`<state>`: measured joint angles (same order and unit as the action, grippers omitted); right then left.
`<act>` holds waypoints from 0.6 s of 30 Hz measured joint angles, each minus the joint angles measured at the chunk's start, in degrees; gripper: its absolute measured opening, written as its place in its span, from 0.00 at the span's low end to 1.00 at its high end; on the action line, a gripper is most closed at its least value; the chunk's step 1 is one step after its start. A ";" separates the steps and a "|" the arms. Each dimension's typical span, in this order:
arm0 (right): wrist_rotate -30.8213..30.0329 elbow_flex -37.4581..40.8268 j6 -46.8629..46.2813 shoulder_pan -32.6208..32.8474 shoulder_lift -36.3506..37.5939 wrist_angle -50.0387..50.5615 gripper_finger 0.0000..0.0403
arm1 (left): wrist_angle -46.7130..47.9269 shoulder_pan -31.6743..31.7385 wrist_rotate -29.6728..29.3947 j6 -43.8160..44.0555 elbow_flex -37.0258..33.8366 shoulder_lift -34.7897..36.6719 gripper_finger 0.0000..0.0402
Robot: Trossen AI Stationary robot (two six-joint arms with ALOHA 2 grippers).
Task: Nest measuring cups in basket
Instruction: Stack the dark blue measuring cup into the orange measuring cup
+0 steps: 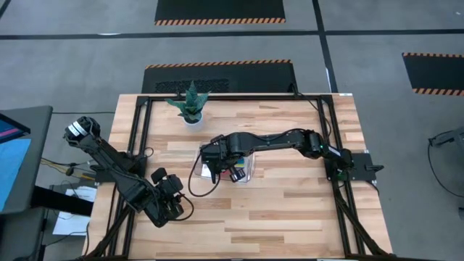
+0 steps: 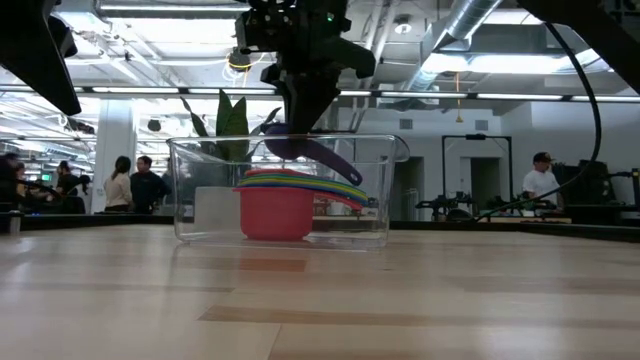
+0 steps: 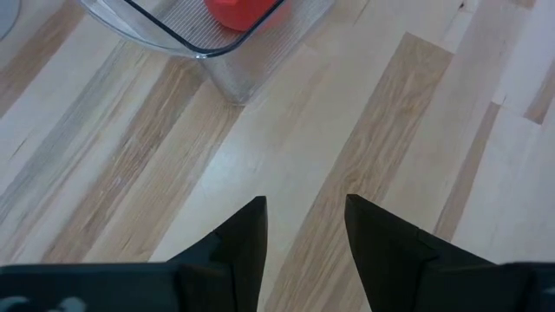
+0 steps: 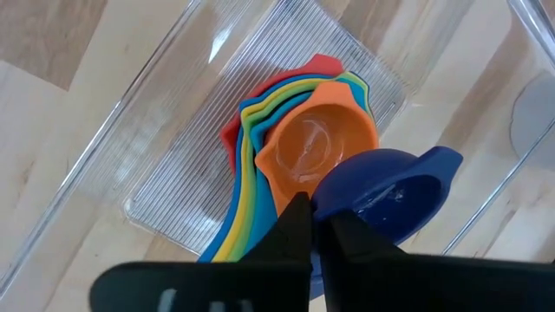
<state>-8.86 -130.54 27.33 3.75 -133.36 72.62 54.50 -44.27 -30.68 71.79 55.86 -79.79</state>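
The right claw (image 4: 314,227) hung over the basket (image 2: 385,190), which sat at the middle of the counter (image 1: 290,210), and was clenched on the dark blue cup (image 4: 395,195). It held that cup just above the nested stack. The stack rested inside the basket: the red cup (image 2: 272,212) at the bottom, others within it, the orange cup (image 4: 316,147) on top. The left claw (image 3: 303,230) waited released near the counter's left edge, well apart from the basket. A potted plant (image 1: 190,105) stood on the far side.
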 joint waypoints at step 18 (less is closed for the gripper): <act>0.72 0.04 -0.33 -0.02 0.02 -1.10 0.03 | -0.02 0.00 0.02 0.02 0.00 0.00 0.36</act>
<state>-8.15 -130.50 27.00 3.73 -133.34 71.52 54.48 -44.27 -30.65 71.81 55.86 -79.79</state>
